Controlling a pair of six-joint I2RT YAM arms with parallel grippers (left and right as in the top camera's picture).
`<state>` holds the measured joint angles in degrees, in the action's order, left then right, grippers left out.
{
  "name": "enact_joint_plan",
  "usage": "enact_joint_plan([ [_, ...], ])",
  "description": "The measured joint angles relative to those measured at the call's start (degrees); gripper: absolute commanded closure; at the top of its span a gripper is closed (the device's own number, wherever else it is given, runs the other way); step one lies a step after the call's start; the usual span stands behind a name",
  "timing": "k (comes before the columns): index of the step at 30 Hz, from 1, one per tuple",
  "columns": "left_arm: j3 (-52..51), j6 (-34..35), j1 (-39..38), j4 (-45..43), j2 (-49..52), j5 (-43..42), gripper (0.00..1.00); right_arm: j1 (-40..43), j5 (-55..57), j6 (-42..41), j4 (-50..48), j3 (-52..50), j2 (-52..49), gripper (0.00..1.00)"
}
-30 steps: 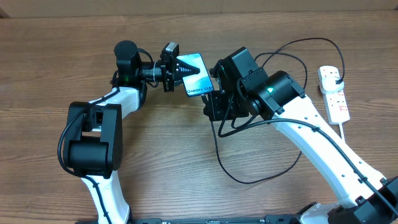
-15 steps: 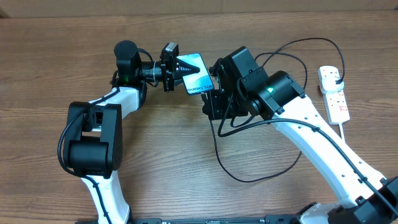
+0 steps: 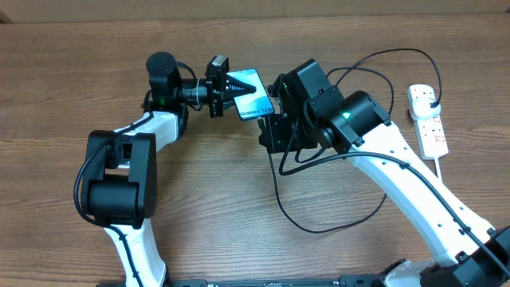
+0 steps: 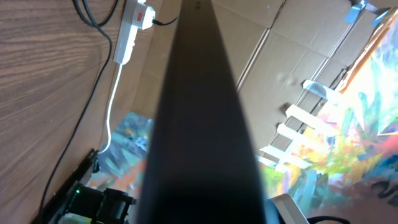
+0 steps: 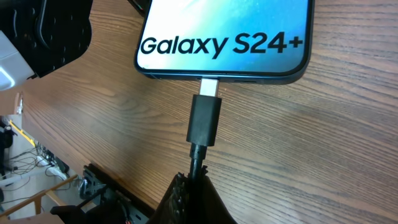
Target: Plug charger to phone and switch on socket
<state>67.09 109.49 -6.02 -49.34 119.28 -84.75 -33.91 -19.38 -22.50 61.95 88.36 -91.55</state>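
The phone (image 3: 256, 105), its blue-teal screen lit, is held tilted over the table by my left gripper (image 3: 243, 89), which is shut on it. In the left wrist view its dark edge (image 4: 199, 118) fills the middle and hides my fingers. My right gripper (image 5: 194, 183) is shut on the charger cable just behind the black connector (image 5: 205, 118). The connector's silver tip (image 5: 210, 86) meets the port in the phone's (image 5: 224, 37) end by the "Galaxy S24+" text. The white socket (image 3: 429, 119) lies at the far right, with the charger's white plug (image 3: 431, 97) in it.
The charger's thin black cable (image 3: 319, 229) loops across the table between the right arm and the socket. The socket's thick white cord (image 3: 443, 169) runs towards the front right. Cardboard sheets (image 3: 255, 9) stand along the table's far edge.
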Motion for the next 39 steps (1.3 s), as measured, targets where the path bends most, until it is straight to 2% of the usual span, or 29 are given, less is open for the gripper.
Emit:
enact_joint_plan([
  [33, 0.0, 1.6, -0.7, 0.0, 0.0, -0.1, 0.96, 0.0, -0.3, 0.0, 0.7, 0.0, 0.0, 0.96],
  [39, 0.0, -1.1, -0.6, 0.0, 0.0, 0.1, 0.96, 0.0, -0.2, 0.1, 0.3, 0.0, 0.0, 0.96],
])
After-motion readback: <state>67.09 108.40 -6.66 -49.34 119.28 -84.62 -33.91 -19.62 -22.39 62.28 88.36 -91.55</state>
